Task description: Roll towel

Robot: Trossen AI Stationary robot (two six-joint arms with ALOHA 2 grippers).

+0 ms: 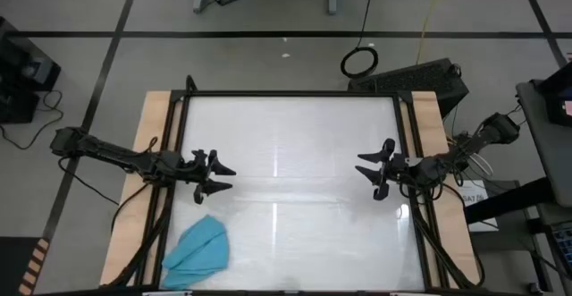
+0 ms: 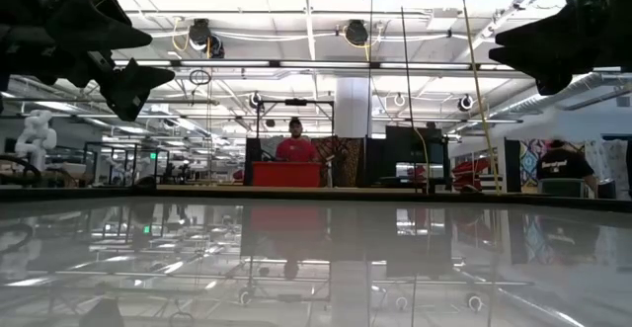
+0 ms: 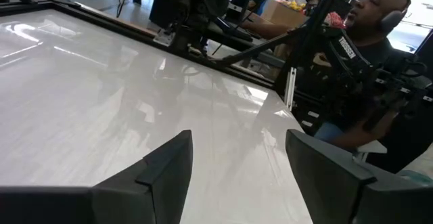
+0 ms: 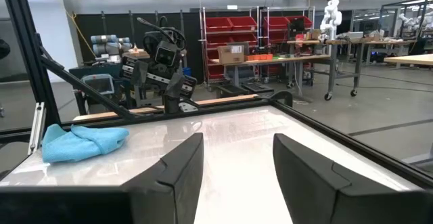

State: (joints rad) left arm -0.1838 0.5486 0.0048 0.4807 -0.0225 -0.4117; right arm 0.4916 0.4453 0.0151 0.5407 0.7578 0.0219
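The towel is a plain turquoise-blue cloth, lying crumpled in a loose wedge with soft folds, not rolled. It sits on the glossy white desk near the front edge on the left arm's side; in the right wrist view it shows as a rumpled heap. The left pincer hangs above the desk just beyond the towel, apart from it, jaws wide and holding nothing. The right pincer hovers well apart on the opposite side, jaws parted and holding nothing. White lettering on a dark arm link in the left wrist view reads "TROSSEN".
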